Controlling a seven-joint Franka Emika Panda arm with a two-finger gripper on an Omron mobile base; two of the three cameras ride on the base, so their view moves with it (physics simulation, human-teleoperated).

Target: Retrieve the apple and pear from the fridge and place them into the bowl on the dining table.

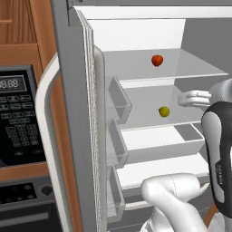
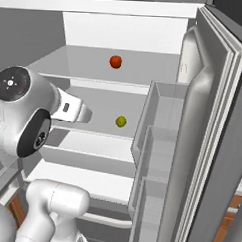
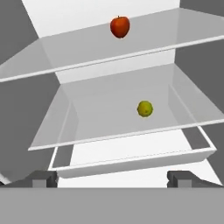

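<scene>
While the tall grey French-door fridge (image 1: 74, 113) stands with both doors swung wide, its white shelved interior faces the robot. The small round red apple (image 1: 157, 60) sits on the upper glass shelf (image 1: 195, 68), toward the back and roughly at the middle of its width. The small roundish yellow-green pear (image 1: 164, 111) lies on the glass shelf below (image 1: 145, 102), nearer that shelf's front edge than the apple is to its own. The 2 fruits are well apart, each alone on its shelf, with the pear slightly to the right of the apple in all 3 views. Under the pear's shelf a white drawer (image 1: 158, 145) juts forward past the glass edge.

The white arm's claw (image 3: 113, 178) is released, its 2 dark finger tips (image 3: 41, 178) set wide apart at the bottom of the hand view, with nothing between them. It hangs in front of the fridge opening, outside the shelves, touching neither fruit. In the hand view the pear is above the span between the tips, somewhat toward the right one, and the apple is higher, close to the centre line.

In the left base view the left door carries 3 clear bins (image 1: 118, 102) stacked along its inner face and a long curved white handle (image 1: 45, 136) on its outer side; beside it is a black built-in oven (image 1: 18, 122) with a keypad, framed in wood. In the right base view the right door (image 2: 206, 146) also shows stacked bins.
</scene>
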